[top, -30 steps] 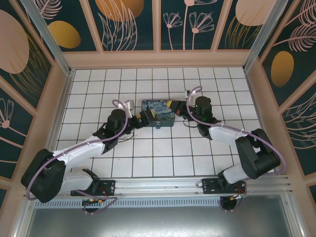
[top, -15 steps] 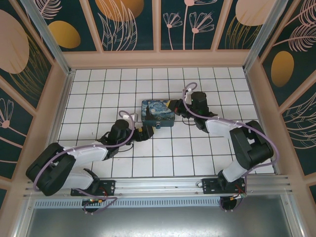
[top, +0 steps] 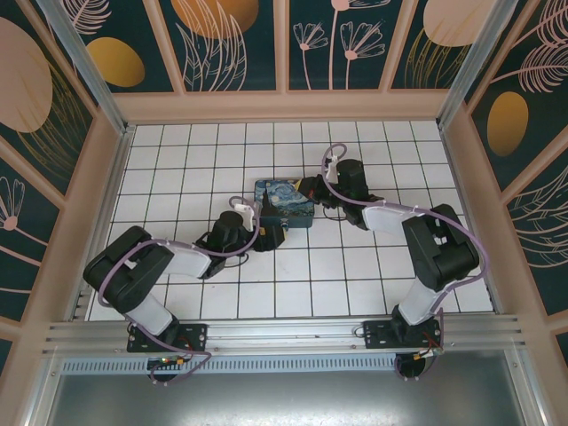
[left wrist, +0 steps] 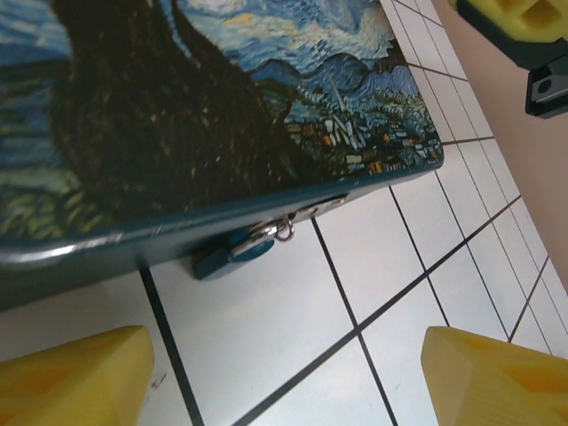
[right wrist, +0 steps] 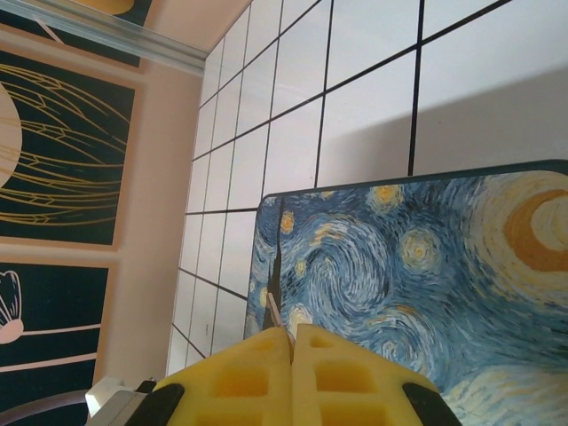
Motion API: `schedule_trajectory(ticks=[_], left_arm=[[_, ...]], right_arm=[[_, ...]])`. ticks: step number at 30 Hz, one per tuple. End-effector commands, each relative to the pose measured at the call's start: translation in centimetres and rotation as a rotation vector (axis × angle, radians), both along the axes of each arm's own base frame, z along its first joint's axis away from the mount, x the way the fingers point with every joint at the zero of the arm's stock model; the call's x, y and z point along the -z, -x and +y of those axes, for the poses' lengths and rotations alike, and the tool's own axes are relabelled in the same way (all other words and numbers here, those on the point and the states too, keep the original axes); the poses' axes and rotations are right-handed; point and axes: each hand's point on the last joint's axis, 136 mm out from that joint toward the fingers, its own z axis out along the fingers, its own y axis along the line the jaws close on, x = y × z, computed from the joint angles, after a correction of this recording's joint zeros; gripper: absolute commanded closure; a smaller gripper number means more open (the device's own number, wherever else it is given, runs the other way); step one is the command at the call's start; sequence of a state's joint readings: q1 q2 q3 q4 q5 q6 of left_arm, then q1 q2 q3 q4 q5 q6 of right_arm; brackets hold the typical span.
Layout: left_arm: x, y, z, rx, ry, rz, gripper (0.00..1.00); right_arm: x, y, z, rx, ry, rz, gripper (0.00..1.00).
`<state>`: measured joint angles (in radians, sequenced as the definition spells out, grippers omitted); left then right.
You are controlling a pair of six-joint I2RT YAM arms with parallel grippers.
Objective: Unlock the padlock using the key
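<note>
Blue-bodied with a silvery shackle, the tiny padlock [left wrist: 232,257] hangs from the latch on the near side of the swirl-painted blue-and-yellow box [left wrist: 222,106], its body hanging above the white tiled tabletop [left wrist: 266,337]. The left tool [left wrist: 284,355], fingers spread wide, faces it from just near, not touching. The right tool [right wrist: 291,333], at the box's right edge, is pressed together on a thin dark key [right wrist: 272,312]. The step in hand looks like the approach to the lock. Next, the left tool should steady it so the key can come round.
</note>
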<state>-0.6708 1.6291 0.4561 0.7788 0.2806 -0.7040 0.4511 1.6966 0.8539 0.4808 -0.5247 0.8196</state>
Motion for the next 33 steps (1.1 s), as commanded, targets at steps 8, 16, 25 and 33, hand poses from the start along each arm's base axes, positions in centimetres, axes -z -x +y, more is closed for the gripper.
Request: schedule_trajectory(ticks=[8, 16, 25, 33], left_arm=[[-0.4, -1.3, -1.6, 0.040, 0.011, -0.117, 0.22], [1.5, -1.8, -2.3, 0.064, -0.064, -0.129, 0.19], [3.1, -2.8, -1.4, 0.017, -0.193, -0.194, 0.18], [4.7, -3.2, -1.1, 0.005, -0.247, -0.219, 0.18]], right_arm=[[1.6, -0.4, -0.1, 0.001, -0.008, 0.010, 1.00], [3.1, -0.3, -0.2, 0.006, -0.007, 0.036, 1.00], [3.4, -0.3, -0.2, 0.011, -0.015, 0.045, 1.00], [3.7, -0.2, -0.2, 0.011, -0.014, 0.052, 1.00]])
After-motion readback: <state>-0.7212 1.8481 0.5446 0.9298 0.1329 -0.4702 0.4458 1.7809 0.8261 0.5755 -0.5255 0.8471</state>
